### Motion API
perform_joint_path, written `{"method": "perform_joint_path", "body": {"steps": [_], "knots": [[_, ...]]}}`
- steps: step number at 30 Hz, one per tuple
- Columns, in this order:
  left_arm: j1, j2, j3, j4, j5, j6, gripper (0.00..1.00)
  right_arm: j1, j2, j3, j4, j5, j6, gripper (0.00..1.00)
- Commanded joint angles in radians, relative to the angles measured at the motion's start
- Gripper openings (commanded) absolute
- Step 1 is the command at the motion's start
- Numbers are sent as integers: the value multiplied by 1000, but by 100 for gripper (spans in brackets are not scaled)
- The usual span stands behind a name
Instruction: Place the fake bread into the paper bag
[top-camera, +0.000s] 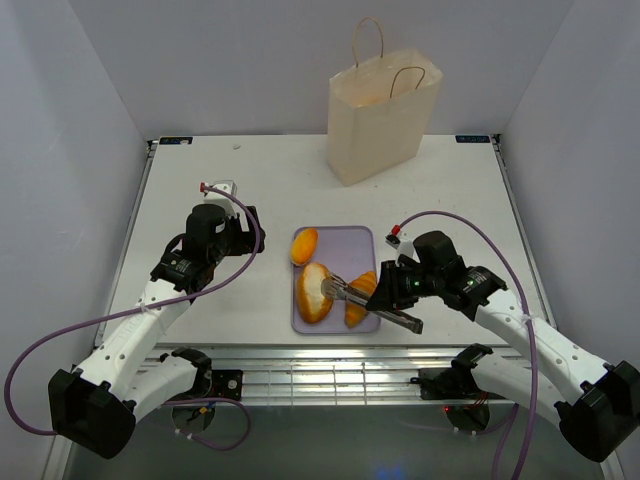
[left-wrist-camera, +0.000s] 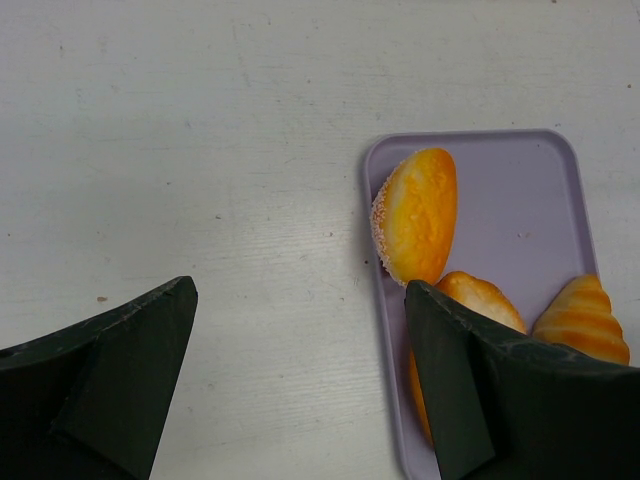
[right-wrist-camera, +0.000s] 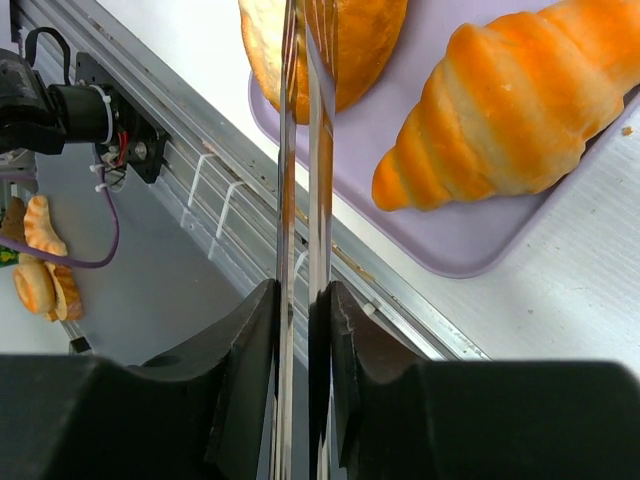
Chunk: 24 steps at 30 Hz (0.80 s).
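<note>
Right pincer clamps metal tongs, tips at the oval roll, 8 o'clock on the tray; left pincer gapes wide, empty.

Fake bread on tray (paper bag upright)

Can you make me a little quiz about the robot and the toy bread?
1. How many pieces of fake bread lie on the lilac tray?
2. True or false: the paper bag lies flat on its side.
3. What does the right gripper hold? A) a spoon B) metal tongs C) a croissant

Key:
1. Three.
2. False, it stands upright at the back of the table.
3. B.
</note>
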Motion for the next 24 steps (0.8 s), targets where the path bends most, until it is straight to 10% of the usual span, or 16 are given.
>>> {"method": "perform_joint_path", "body": {"steps": [1, 24], "knots": [[-5, -6, 34, 3, 14, -3, 95, 1, -13, 42, 28, 25, -32, 21], [-7, -6, 34, 5, 19, -3, 95, -18, 27, 190, 19, 14, -72, 8]]}}
